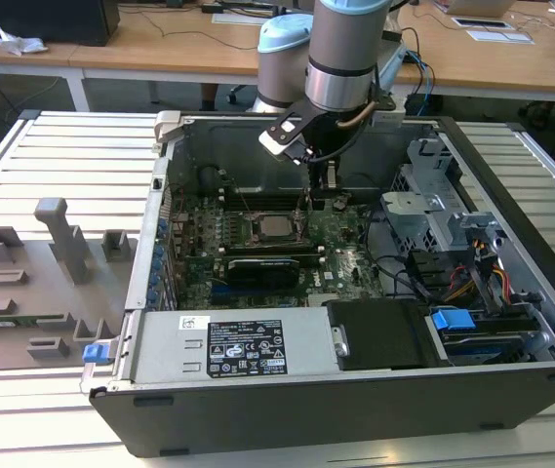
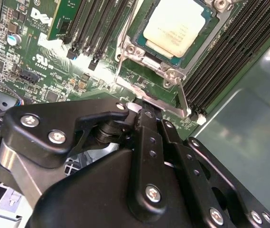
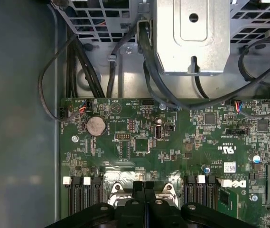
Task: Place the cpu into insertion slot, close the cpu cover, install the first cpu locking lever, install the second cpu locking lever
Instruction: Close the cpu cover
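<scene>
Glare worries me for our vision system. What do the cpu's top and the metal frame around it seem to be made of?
The cpu top looks like matt, plated metal: pale silver with a soft, even sheen. The metal frame around it looks like bare stamped steel, shinier, with bright highlights on its edges and screw heads; the exact alloy cannot be told.

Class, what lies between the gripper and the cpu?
In the second wrist view, between the gripper and the cpu lies the insertion slot's metal rim, then a strip of green motherboard.
</scene>
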Available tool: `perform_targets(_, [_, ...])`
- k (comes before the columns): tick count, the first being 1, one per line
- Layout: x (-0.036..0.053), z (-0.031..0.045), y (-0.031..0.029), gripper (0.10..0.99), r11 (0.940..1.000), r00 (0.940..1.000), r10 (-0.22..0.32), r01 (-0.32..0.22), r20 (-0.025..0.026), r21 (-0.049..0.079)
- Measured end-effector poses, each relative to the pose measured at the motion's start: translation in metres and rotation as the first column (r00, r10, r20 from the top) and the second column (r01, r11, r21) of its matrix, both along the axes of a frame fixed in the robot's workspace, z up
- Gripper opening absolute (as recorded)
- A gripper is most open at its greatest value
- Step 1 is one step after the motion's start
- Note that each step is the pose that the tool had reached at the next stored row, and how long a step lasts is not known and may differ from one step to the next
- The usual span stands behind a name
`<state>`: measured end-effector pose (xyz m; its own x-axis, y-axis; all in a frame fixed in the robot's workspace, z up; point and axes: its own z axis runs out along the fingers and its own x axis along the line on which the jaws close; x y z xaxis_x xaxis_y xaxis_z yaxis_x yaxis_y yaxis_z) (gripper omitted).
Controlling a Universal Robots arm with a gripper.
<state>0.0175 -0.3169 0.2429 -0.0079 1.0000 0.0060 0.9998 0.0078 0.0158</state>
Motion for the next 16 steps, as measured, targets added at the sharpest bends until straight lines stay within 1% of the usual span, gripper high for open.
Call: perform_targets(16, [-0.0171, -0.0002, 0.0000, 0.106, 1.0000, 1.0000, 0.000, 0.000, -0.0001, 0.000])
